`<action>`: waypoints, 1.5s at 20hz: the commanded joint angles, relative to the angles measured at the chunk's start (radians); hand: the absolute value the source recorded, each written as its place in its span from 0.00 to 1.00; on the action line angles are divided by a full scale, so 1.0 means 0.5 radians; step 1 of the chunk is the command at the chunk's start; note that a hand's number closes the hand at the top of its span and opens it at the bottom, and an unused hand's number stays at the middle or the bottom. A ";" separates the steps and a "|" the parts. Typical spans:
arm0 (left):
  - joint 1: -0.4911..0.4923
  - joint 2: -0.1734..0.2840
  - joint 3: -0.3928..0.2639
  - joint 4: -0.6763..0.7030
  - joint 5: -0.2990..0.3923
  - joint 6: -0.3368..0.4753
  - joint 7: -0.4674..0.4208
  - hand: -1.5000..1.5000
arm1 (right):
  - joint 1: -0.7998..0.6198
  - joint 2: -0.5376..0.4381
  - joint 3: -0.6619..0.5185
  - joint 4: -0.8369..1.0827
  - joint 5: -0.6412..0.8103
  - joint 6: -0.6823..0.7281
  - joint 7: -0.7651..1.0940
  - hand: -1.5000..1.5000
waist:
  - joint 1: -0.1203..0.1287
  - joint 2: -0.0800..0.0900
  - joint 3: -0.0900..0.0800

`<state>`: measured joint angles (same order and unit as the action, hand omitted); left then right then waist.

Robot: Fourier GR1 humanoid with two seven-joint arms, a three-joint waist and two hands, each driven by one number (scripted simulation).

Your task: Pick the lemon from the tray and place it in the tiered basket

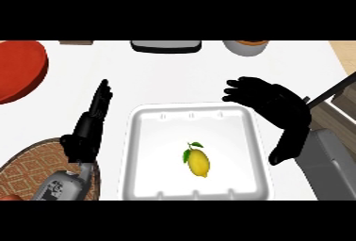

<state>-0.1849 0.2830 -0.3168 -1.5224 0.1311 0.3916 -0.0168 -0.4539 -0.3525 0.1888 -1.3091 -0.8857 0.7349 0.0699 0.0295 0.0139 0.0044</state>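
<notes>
lemon (198,163) yellow w/ green leaf | tray (142,155) white | mat (31,164) left of left hand (82,139) brown diamond pattern | plate (17,68) red | hands black

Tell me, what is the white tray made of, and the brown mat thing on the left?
The tray looks like white plastic or foam: smooth, slightly shiny, with moulded notches along its rims. The mat looks woven, maybe wicker or fabric: matte brown with a pale diamond pattern. The lemon in the tray has a glossy yellow skin.

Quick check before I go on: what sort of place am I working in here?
Probably a kitchen counter: a white countertop holds a white tray with a lemon, a red plate and a woven mat.
</notes>
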 commanded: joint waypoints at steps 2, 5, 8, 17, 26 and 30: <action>-0.017 -0.038 -0.016 0.019 -0.024 0.028 0.032 0.50 | -0.257 -0.387 -0.157 -0.031 0.274 0.412 -0.071 0.00 | -0.029 -0.018 -0.005; -0.012 -0.027 -0.007 0.008 -0.049 0.054 0.038 0.50 | -0.305 -0.509 -0.128 -0.275 0.660 0.571 -0.125 0.00 | -0.054 -0.032 -0.003; 0.004 -0.016 -0.001 0.007 -0.049 0.048 0.040 0.50 | -0.460 -0.596 -0.146 -0.575 0.956 0.563 -0.127 0.00 | -0.066 -0.048 -0.005; 0.042 -0.007 0.027 -0.026 -0.056 0.014 0.046 0.50 | -0.522 -0.399 0.243 -1.181 1.685 0.325 0.139 0.00 | -0.046 -0.036 -0.010; 0.015 -0.068 0.141 0.015 -0.091 -0.059 0.059 0.50 | -0.510 -0.114 0.435 -1.278 1.872 0.423 0.450 0.00 | -0.052 -0.030 -0.010; 0.152 -0.068 0.101 -0.098 -0.135 -0.062 0.035 0.50 | -0.386 -0.092 0.596 -1.452 1.920 0.460 0.659 0.00 | -0.053 -0.035 -0.010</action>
<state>-0.1608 0.2399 -0.2754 -1.5366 0.0616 0.3795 0.0192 -0.6718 -0.4267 0.4182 -1.9867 0.0356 0.9314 0.3148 0.0017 -0.0024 -0.0005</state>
